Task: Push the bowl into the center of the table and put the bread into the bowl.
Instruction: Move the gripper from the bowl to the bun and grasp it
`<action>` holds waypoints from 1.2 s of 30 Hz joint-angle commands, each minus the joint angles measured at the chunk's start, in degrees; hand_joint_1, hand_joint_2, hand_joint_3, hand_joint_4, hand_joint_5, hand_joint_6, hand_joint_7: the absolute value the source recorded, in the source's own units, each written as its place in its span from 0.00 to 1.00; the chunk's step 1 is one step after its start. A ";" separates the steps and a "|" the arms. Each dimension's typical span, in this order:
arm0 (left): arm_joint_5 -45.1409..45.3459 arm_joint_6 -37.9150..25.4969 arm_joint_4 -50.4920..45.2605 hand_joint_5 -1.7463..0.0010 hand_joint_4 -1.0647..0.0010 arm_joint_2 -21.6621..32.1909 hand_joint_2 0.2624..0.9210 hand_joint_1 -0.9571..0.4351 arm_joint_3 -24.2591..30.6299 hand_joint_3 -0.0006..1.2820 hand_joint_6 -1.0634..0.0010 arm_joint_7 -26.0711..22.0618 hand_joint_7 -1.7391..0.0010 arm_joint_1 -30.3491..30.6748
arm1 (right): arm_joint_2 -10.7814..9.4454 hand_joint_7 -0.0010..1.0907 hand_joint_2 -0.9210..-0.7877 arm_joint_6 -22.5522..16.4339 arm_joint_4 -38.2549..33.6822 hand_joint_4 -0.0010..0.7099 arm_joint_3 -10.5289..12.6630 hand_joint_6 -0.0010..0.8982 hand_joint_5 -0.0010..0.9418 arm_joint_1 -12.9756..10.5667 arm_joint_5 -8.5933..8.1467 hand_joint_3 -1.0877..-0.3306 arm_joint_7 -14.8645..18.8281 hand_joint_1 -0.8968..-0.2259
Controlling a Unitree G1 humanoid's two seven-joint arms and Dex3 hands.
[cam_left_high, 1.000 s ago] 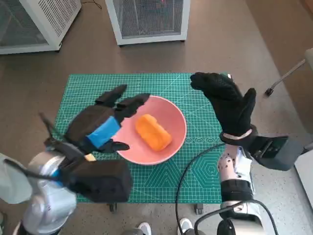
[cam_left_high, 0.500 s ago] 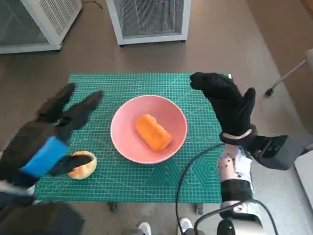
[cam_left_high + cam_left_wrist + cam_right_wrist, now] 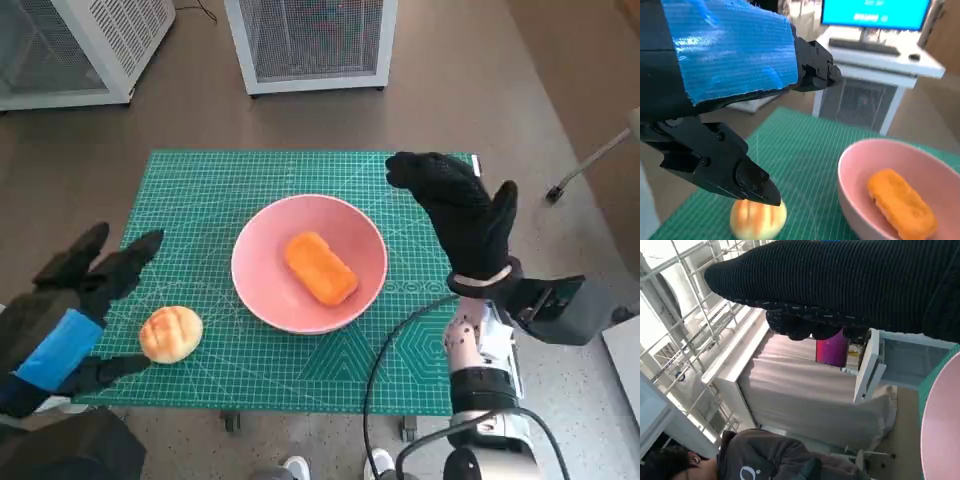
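Left hand point(image 3: 70, 300) raised at the mat's left edge, fingers spread, empty, just beside the bun point(image 3: 171, 333). Right hand point(image 3: 462, 215) raised upright beside the bowl's right rim, fingers apart, holding nothing. Pink bowl point(image 3: 262, 295) near mat point(image 3: 200, 190) centre, orange bread point(image 3: 320, 268) lying inside, angled.

Bun point(image 3: 758, 220) blurred — part hidden behind robot hand point(image 3: 725, 95).
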State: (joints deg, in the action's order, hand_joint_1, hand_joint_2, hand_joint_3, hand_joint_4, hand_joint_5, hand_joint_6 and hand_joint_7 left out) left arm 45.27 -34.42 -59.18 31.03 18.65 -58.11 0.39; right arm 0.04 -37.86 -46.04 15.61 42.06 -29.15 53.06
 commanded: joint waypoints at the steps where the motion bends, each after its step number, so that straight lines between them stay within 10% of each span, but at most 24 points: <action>1: 3.48 0.52 -0.82 0.99 0.91 -2.98 0.70 0.63 -1.07 0.00 0.76 -1.62 0.99 1.11 | 0.18 0.00 0.00 1.05 -1.66 0.32 0.15 0.40 0.00 0.26 -0.32 0.63 0.92 0.46; 36: 17.24 -1.71 17.96 1.00 0.87 -8.37 0.74 0.64 -14.97 0.01 0.70 6.12 0.99 0.12 | 2.01 0.00 0.00 1.77 -3.59 0.34 2.66 0.41 0.00 1.53 -0.84 0.62 4.68 0.49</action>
State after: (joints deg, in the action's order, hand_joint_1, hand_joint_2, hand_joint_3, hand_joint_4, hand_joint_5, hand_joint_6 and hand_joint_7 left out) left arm 60.93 -35.50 -43.52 22.18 4.36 -52.71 1.21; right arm 1.96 -36.41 -49.31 18.03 44.13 -29.60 57.77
